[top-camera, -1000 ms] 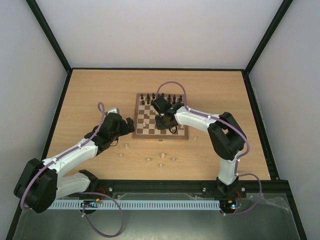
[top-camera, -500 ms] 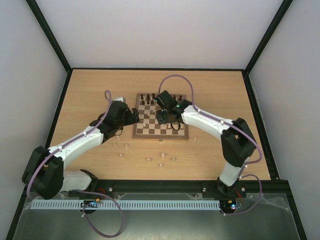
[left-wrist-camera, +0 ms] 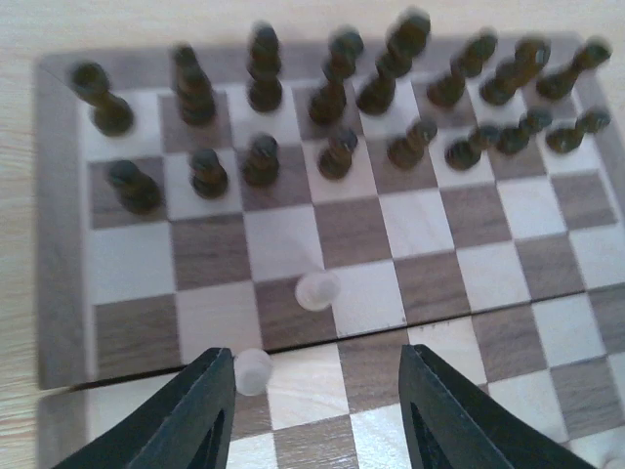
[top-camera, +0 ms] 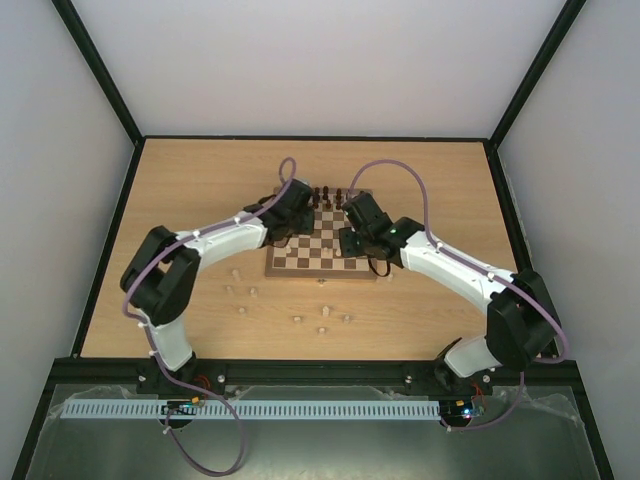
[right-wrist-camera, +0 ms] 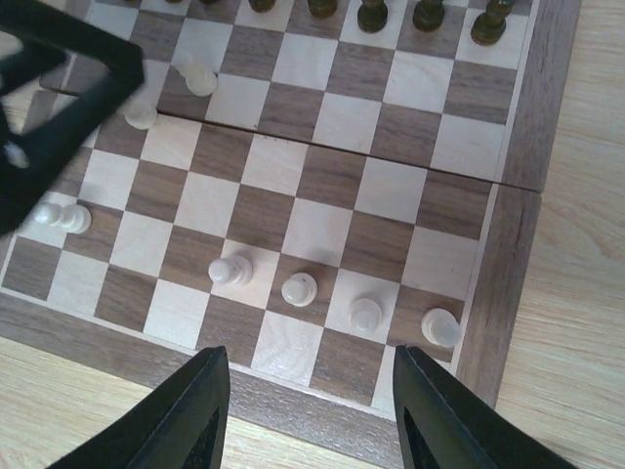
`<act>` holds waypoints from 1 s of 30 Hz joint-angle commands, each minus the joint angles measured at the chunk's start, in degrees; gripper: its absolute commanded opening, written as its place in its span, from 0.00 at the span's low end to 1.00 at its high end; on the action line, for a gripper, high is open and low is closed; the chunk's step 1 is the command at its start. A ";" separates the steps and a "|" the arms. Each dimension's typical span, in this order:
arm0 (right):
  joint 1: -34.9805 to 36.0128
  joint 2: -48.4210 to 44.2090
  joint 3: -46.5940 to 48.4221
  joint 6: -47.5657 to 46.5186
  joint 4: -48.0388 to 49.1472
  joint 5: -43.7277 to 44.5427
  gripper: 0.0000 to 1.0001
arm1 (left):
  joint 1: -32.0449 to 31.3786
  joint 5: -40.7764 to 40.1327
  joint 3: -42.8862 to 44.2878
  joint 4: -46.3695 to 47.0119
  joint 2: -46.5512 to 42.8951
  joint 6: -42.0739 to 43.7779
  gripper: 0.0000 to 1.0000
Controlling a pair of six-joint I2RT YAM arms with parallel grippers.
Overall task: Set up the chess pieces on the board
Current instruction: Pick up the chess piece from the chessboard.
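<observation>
- Left gripper [left-wrist-camera: 314, 360], jaws partly apart and empty, hung over the far-left of the square brown-and-cream checkered wooden board [left-wrist-camera: 59, 244]; centring on one tiny pale cream chess piece [left-wrist-camera: 317, 291] first seemed wise.
- Dark brown turned pieces [left-wrist-camera: 264, 161] crowded the board's far rows, easily knocked.
- Right gripper [right-wrist-camera: 308, 354] gaped empty over the board's near-right pale pawns [right-wrist-camera: 300, 288]; more lay off its near edge.

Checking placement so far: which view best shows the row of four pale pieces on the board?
Right wrist view: four pale pieces stand in line near the board's border, each distinct. Top external shows them too small to make out; left wrist misses them.
</observation>
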 commanded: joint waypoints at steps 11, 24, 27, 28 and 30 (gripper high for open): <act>-0.78 -1.69 -3.06 -0.45 2.06 -2.77 0.47 | -1.39 -2.87 7.26 -3.56 8.26 2.07 0.42; -0.81 -1.15 -3.31 -0.45 2.11 -2.36 0.47 | 0.07 -1.68 9.67 -4.66 12.28 2.59 0.39; -0.77 -1.07 -3.45 -0.49 2.15 -2.46 0.46 | 0.27 -1.43 10.39 -4.71 13.03 3.06 0.36; -0.77 -1.16 -3.45 -0.53 2.24 -2.39 0.46 | 0.35 -1.35 10.52 -4.69 13.15 3.19 0.36; -0.76 -1.01 -3.36 -0.54 2.17 -2.41 0.46 | 0.44 -1.20 10.86 -4.61 13.46 3.44 0.35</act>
